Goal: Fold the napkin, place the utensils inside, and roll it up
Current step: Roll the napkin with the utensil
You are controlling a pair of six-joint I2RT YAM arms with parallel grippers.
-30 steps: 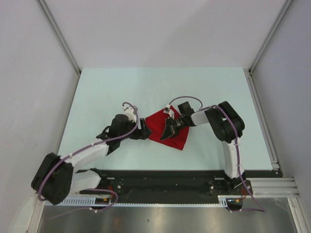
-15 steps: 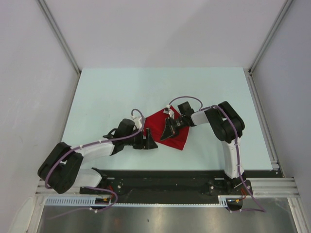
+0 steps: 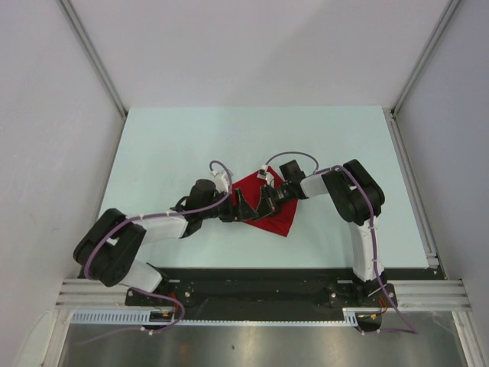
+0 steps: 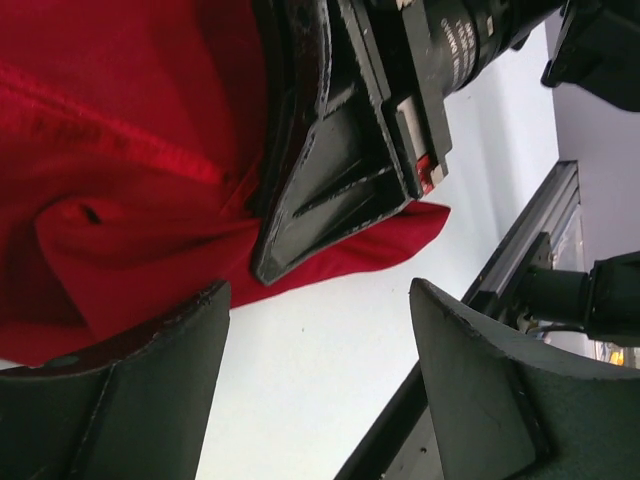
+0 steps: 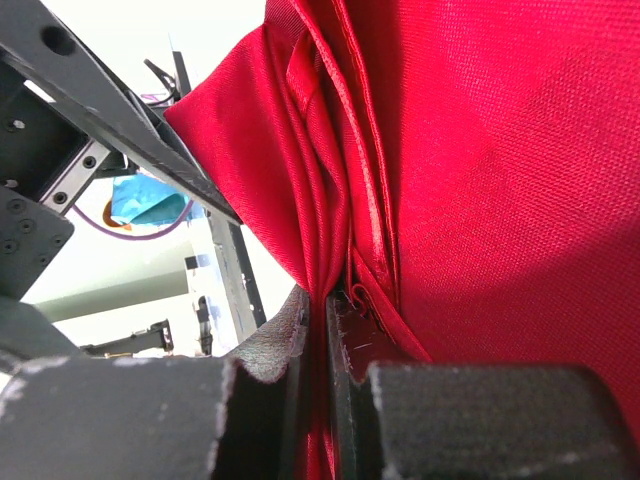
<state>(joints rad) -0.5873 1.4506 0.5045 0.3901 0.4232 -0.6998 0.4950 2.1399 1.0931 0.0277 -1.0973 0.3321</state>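
Observation:
The red napkin (image 3: 281, 218) lies bunched and partly folded at the middle of the table. My right gripper (image 3: 264, 209) is on its middle, shut on a gathered fold of the cloth, as the right wrist view shows (image 5: 325, 340) with the napkin (image 5: 480, 150) filling the middle and right of the frame. My left gripper (image 3: 243, 212) is open at the napkin's left edge. In the left wrist view it (image 4: 320, 290) holds nothing, with bare table between its fingers, the napkin (image 4: 120, 150) just beyond and the right gripper's fingers (image 4: 330, 190) pressed on the cloth. The orange utensil is hidden or out of view.
The pale table (image 3: 176, 145) ends at a black rail (image 3: 252, 279) by the arm bases. A metal rail (image 3: 412, 183) runs along the right side. Grey walls stand on the left, the right and at the back.
My left arm has swung right and in, bringing its open gripper from left of the napkin to the napkin's left edge. The right gripper and the napkin have stayed put.

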